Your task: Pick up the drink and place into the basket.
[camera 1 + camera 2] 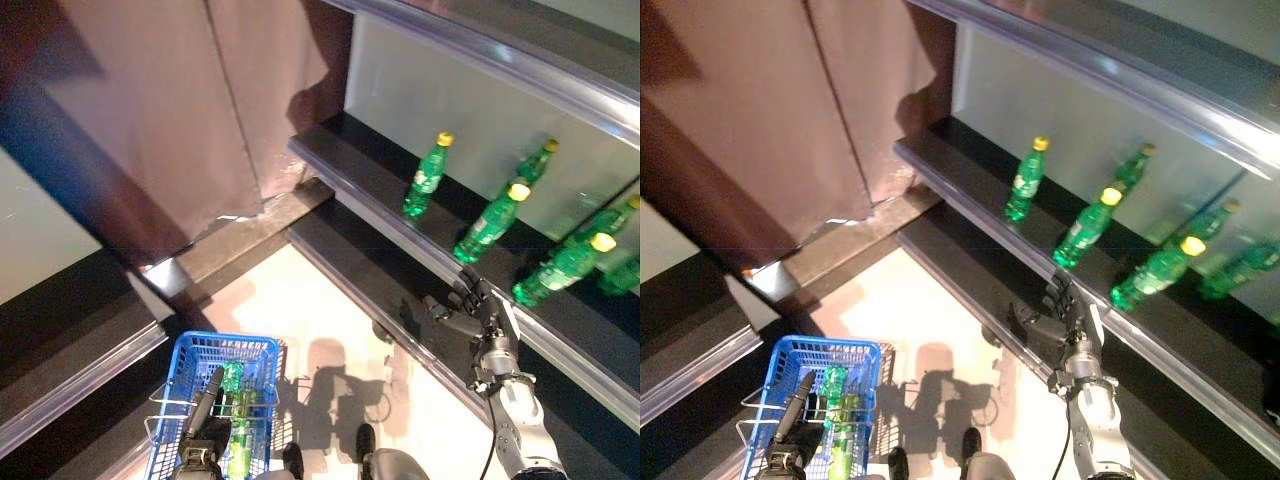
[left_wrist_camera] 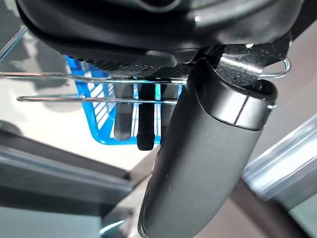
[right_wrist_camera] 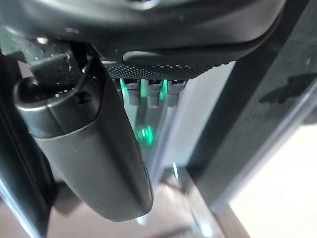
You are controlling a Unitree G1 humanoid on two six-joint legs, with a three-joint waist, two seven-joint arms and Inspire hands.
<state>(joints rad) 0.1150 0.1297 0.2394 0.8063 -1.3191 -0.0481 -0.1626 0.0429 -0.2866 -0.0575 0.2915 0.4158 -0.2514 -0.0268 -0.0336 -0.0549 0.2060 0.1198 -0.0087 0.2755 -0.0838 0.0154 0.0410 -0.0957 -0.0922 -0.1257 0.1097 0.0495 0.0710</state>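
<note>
Green bottles with yellow caps stand in a row on the dark shelf (image 1: 380, 170) at the right; the nearest ones are one bottle (image 1: 488, 226) and another (image 1: 560, 270), with a third (image 1: 427, 176) further along. My right hand (image 1: 470, 308) is open and empty, raised just in front of the shelf edge below those bottles. My left hand (image 1: 203, 440) is shut on the wire handles (image 2: 74, 87) of the blue basket (image 1: 195, 355), which hangs low at the left. Green bottles (image 1: 236, 410) lie inside it.
A lower dark shelf (image 1: 370, 270) runs under the bottle shelf. Another shelf unit (image 1: 70, 340) stands at the left. A brown curtain (image 1: 180, 110) hangs at the back. Pale floor (image 1: 300, 310) lies between the shelves.
</note>
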